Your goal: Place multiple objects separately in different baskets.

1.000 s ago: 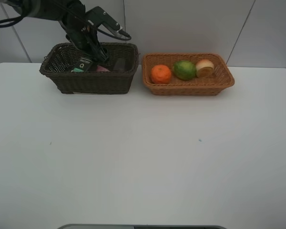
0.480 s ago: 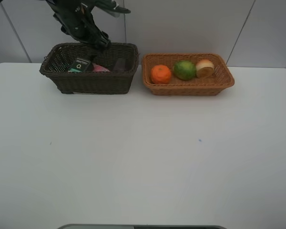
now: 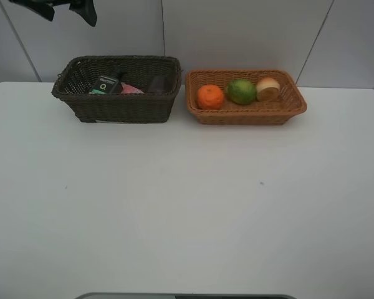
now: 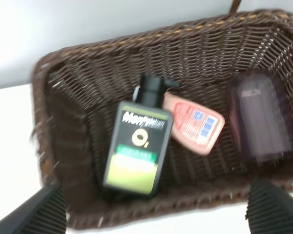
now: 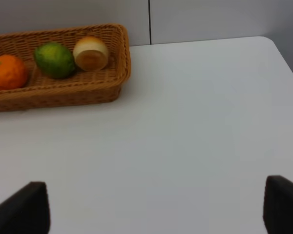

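Note:
The dark brown basket [image 3: 118, 107] holds the dark green flat bottle [image 3: 105, 85], the pink bottle [image 3: 132, 90] and the purplish cup [image 3: 157, 83]. The left wrist view shows the same basket [image 4: 185, 48] from above, with bottle [image 4: 139, 151], pink bottle [image 4: 195, 124] and cup [image 4: 259, 117] lying inside. My left gripper [image 3: 68, 14] is open and empty, high above this basket's left end. The light tan basket [image 3: 249, 116] holds the orange [image 3: 210, 96], green fruit [image 3: 242, 91] and peach [image 3: 268, 88]. My right gripper [image 5: 154, 207] is open and empty over bare table.
The white table [image 3: 187, 205] spreads in front of both baskets. A grey panelled wall [image 3: 237, 31] stands right behind them. The tan basket [image 5: 63, 92] lies far from the right gripper in the right wrist view. A dark edge [image 3: 187, 296] runs along the table's front.
My left gripper has risen out of the dark brown basket and moved up and left, empty. The dark green bottle stays in the basket. The fruit have not moved.

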